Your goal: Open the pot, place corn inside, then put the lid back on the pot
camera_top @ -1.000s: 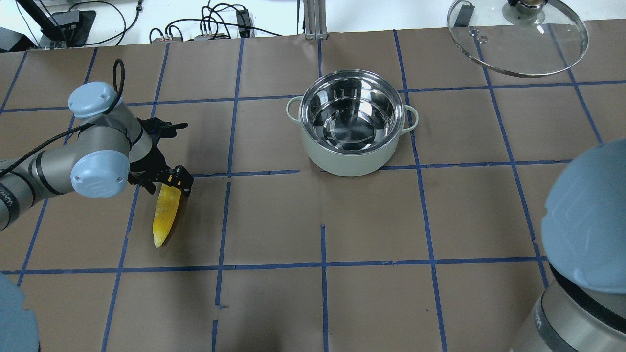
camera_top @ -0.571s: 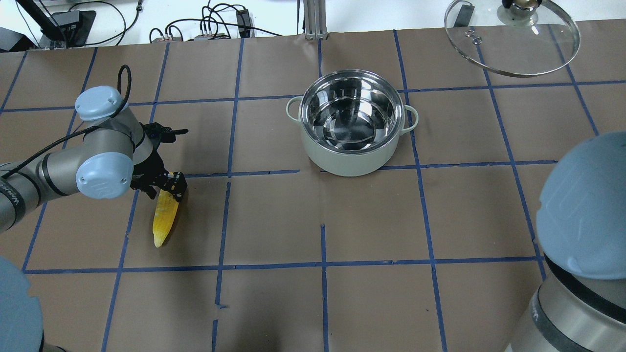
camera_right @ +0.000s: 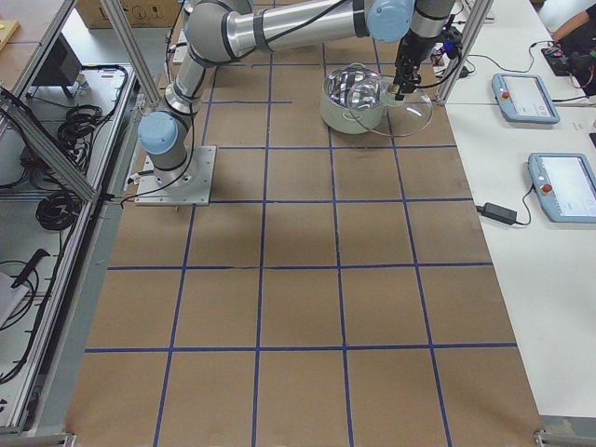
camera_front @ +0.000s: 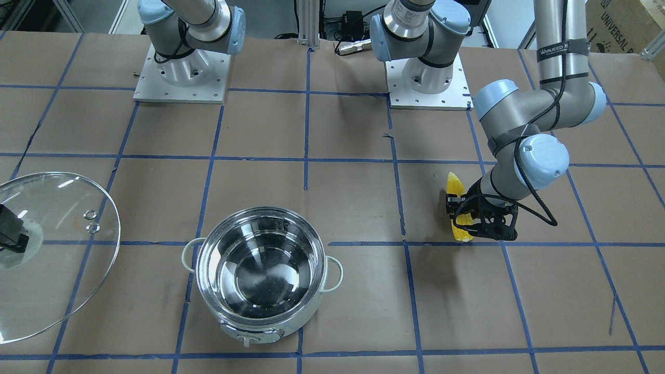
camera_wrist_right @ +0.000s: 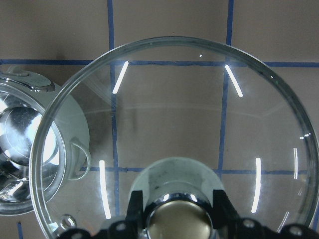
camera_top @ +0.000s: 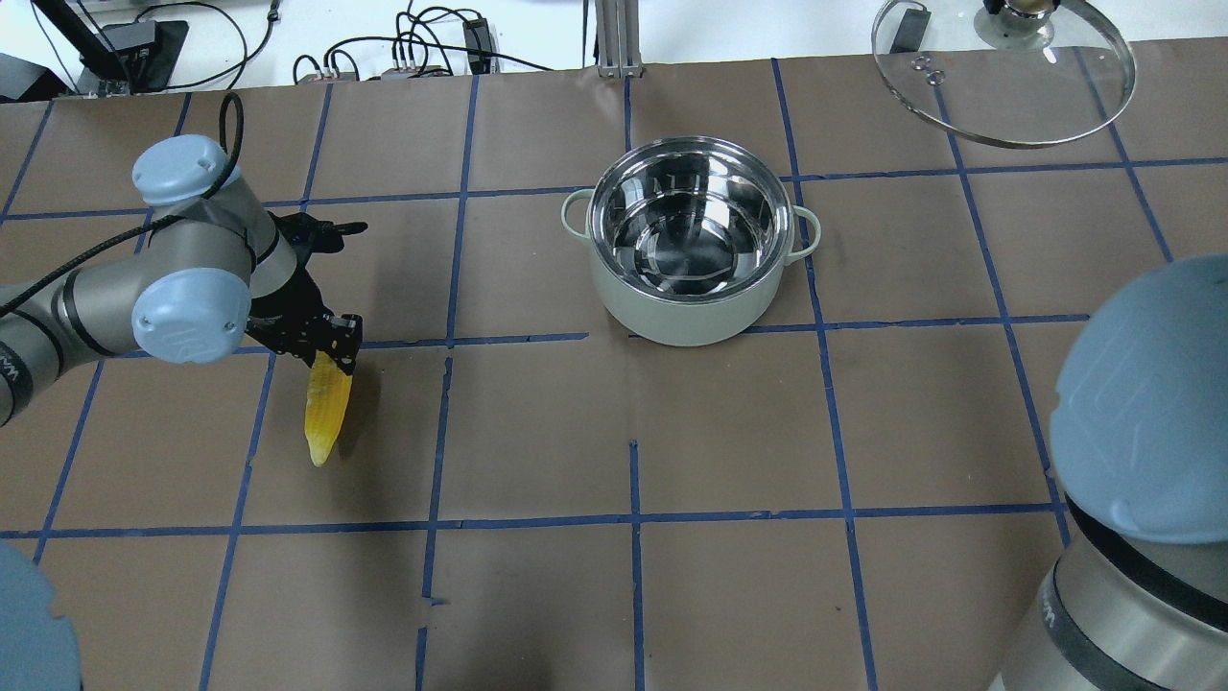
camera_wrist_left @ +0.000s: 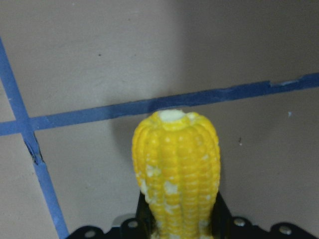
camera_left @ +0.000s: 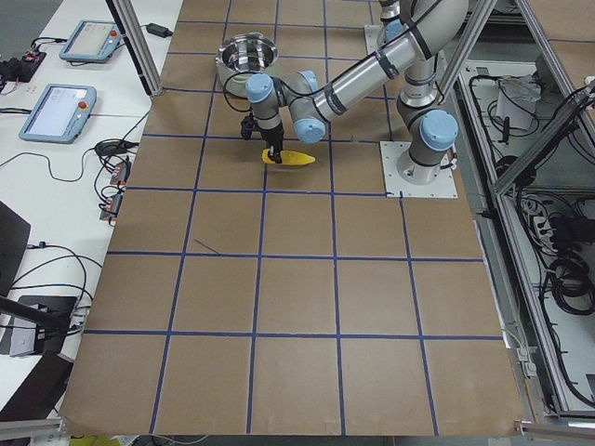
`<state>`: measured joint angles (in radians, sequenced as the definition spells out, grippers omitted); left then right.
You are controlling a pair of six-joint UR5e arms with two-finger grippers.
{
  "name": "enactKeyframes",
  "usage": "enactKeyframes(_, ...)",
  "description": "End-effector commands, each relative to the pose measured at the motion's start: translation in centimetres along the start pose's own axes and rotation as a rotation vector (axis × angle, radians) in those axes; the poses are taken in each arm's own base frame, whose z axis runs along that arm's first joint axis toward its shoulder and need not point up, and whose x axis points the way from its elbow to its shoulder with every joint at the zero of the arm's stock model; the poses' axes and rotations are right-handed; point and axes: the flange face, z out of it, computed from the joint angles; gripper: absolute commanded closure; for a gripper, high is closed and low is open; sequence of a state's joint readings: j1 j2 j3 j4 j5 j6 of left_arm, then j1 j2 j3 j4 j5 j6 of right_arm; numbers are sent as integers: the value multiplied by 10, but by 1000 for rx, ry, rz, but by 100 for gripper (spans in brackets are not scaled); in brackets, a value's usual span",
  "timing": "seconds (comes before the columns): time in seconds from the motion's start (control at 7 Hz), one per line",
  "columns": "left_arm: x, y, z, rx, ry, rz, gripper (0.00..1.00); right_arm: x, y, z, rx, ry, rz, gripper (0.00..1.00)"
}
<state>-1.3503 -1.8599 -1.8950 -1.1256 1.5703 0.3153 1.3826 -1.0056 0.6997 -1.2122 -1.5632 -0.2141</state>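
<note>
Left gripper (camera_top: 333, 344) is now clamped on the thick end of the corn cob (camera_top: 324, 415); a second ago its jaws were wider. The cob's tip has drawn toward 12 o'clock, probably starting to lift off the counter (camera_top: 537, 432).

The pot (camera_top: 686, 297) stands open at 2 o'clock from the cob.

Right gripper (camera_wrist_right: 175, 209) grips the glass lid (camera_top: 1017, 106) by its knob, at 2 o'clock from the pot.

Grasp looks done; the carry comes next.

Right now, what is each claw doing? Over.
Left gripper shut on corn. Right gripper holding lid aside. Pot open, empty; nothing blocking it.
</note>
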Motion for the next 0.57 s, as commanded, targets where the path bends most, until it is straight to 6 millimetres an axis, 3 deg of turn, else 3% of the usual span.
enactKeyframes(0.0, 58, -27, -69, 37, 95, -63, 97, 0, -11, 0, 60, 21, -2, 92)
enactKeyframes(0.29, 135, -51, -119, 109, 138, -110, 97, -3, -12, 4, 57, 15, -2, 92)
enactKeyframes(0.43, 173, -57, -139, 145, 142, -104, 97, -20, -14, 10, 45, 20, -23, 92)
